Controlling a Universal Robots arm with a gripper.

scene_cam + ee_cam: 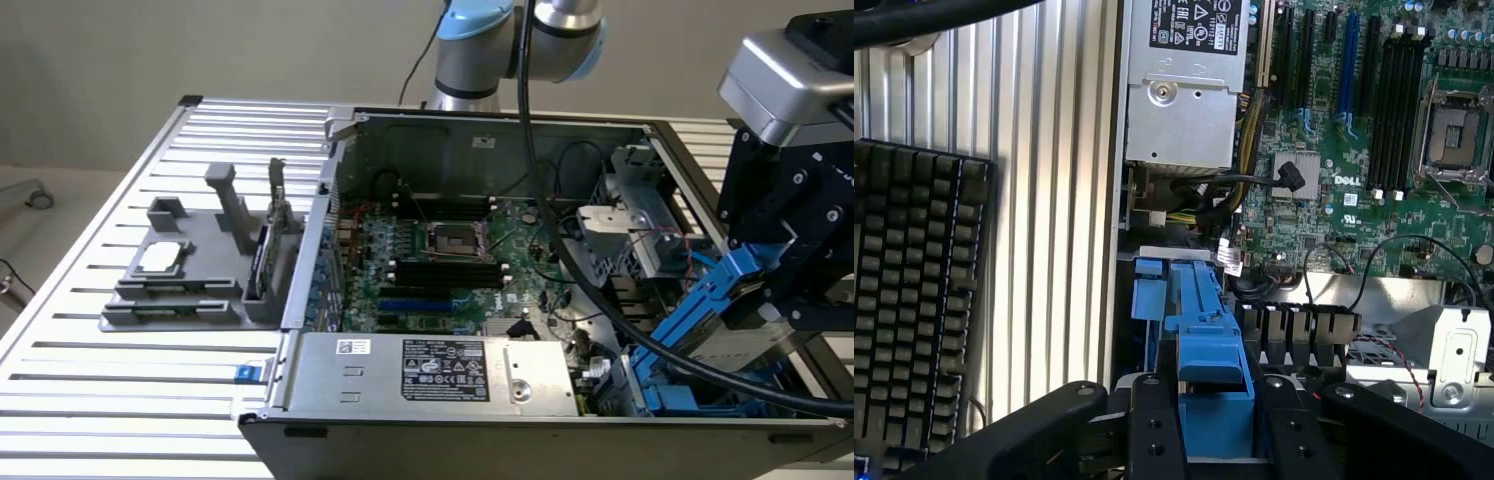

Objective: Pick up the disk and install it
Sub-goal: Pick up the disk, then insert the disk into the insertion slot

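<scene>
We see smooth blue plastic framing the disk [1209, 340], a matt black gripper [1219, 425], and a ribbed bare-metal tabletop [1044, 200].

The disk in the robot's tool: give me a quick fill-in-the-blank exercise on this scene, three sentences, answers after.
1. The tool grips the disk by its ____ plastic carrier.
2. In the wrist view, a black ____ lies on the slatted table beside the computer case.
3. On the grey fixture at the exterior view's left rests a small square silver ____.
Missing words: blue; keyboard; chip.
</scene>
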